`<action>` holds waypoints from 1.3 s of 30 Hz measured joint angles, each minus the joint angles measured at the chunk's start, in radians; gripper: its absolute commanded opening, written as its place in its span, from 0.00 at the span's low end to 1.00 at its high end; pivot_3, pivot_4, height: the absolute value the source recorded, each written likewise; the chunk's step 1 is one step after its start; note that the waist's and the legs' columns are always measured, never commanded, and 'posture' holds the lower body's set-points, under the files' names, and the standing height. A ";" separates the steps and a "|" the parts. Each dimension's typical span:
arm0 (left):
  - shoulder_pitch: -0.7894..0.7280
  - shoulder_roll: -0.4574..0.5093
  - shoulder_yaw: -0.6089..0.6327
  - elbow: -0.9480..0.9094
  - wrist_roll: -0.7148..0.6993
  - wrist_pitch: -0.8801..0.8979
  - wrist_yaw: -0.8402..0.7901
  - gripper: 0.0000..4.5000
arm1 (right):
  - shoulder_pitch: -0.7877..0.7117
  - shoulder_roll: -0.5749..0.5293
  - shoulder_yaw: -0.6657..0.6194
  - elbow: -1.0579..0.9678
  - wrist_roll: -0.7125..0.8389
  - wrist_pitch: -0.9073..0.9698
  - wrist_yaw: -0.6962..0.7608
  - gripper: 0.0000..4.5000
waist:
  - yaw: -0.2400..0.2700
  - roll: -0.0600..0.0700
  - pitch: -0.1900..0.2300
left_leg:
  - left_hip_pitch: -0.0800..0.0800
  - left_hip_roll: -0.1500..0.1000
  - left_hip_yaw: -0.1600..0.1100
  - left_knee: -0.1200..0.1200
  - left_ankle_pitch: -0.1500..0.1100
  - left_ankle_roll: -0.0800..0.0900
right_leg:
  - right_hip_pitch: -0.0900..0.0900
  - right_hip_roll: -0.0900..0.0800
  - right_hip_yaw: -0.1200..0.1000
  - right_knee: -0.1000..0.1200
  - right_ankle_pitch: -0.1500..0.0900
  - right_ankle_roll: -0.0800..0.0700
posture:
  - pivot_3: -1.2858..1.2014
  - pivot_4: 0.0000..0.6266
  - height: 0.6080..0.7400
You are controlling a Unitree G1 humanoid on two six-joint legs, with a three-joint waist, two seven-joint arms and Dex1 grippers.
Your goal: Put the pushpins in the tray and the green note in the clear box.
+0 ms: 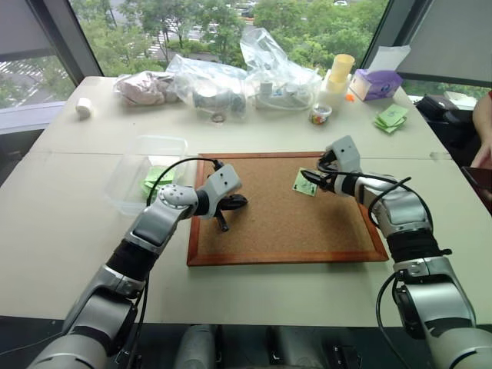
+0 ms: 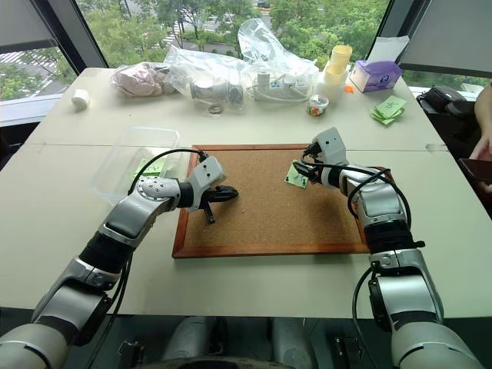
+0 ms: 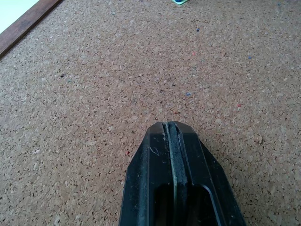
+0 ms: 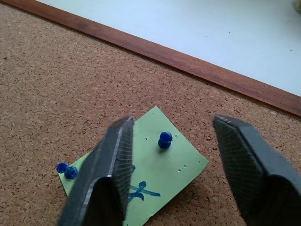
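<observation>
The right gripper [image 4: 171, 165] hangs just over the green note [image 4: 162, 167] with its two black fingers [image 4: 110, 174] apart, one on each side of a blue pushpin [image 4: 164, 140] stuck near the far corner of the paper. It holds nothing. One more blue pushpin sits at another corner of the note. The note has a small dark blue mark drawn on it. It lies flat on the cork board [image 1: 269, 223], near the board's far edge and toward the robot's right.

The left gripper [image 3: 173, 155] is closed tight with nothing between its fingers. It points down at bare cork on the left part of the board.

The board has a reddish wood frame [image 1: 288, 257] and lies on a pale table [image 1: 61, 231]. The clear box [image 1: 127, 173] sits just off the board's left side, with green paper inside it. At the far side of the table are clear plastic bags [image 1: 231, 77], a stack of yellow cups [image 1: 338, 73], a purple tissue box [image 1: 374, 82] and a pile of green sticky notes [image 1: 392, 117].
</observation>
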 measured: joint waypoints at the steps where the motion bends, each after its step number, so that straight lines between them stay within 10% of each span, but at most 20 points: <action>1: 0.001 0.000 0.001 -0.002 0.001 0.000 0.000 0.00 | 0.000 0.005 -0.001 0.005 -0.001 0.000 0.002 0.12 | 0.000 0.000 0.000 | 0.000 0.000 0.000 0.000 0.000 0.000 | 0.000 0.000 0.000 0.000 0.000 0.000 | 0.52 0.24 0.99; 27: 0.013 -0.013 0.010 -0.037 0.009 0.044 -0.011 0.00 | 0.067 0.039 -0.096 -0.091 -0.004 -0.117 -0.037 0.01 | 0.001 0.001 -0.001 | 0.000 0.000 0.000 0.000 0.000 0.000 | 0.000 0.000 0.000 0.000 0.000 0.000 | 0.52 0.24 0.99; 39: 0.039 -0.005 0.015 -0.066 0.010 0.060 -0.015 0.00 | 0.350 -0.067 -0.336 -0.283 0.020 0.015 -0.160 0.01 | 0.000 0.005 -0.003 | 0.001 0.000 0.000 0.000 0.000 0.000 | 0.001 0.000 0.001 0.000 0.000 0.000 | 0.52 0.24 0.99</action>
